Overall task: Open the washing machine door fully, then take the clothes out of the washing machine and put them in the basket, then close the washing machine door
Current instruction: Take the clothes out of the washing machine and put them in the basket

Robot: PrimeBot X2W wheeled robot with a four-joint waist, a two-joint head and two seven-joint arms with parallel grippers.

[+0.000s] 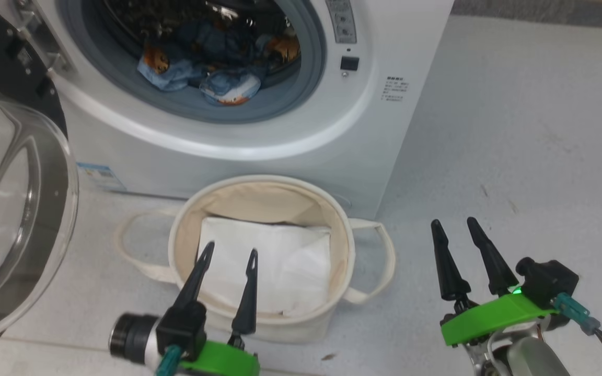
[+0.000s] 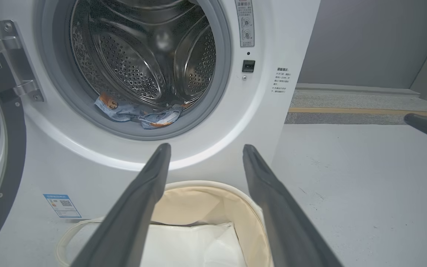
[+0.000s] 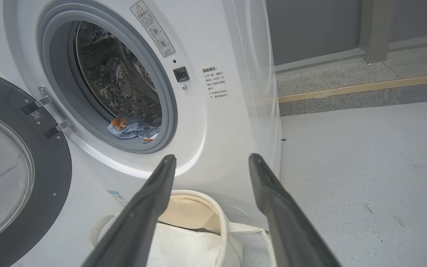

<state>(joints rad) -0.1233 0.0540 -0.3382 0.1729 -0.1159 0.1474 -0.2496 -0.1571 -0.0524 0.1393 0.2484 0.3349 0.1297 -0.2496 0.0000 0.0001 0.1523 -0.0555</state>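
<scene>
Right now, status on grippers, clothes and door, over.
Left gripper open, empty, at the basket; right gripper open, empty. Washing machine door swung open, clothes lying in the drum. White folded sheet in the basket; path to drum unblocked.

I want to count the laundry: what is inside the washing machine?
In the washing machine, a light blue garment with orange-brown figures lies at the front of the drum. Anything beneath it is covered.

The door (image 1: 13, 209) runs off the head view's edge at 9 o'clock, and the washing machine (image 1: 280, 141) is cut at 12 o'clock. Its printed text (image 1: 396, 89) is too small to read. The left hand (image 1: 232, 247) covers part of the white sheet (image 1: 296, 266) in the basket (image 1: 301, 326).
</scene>
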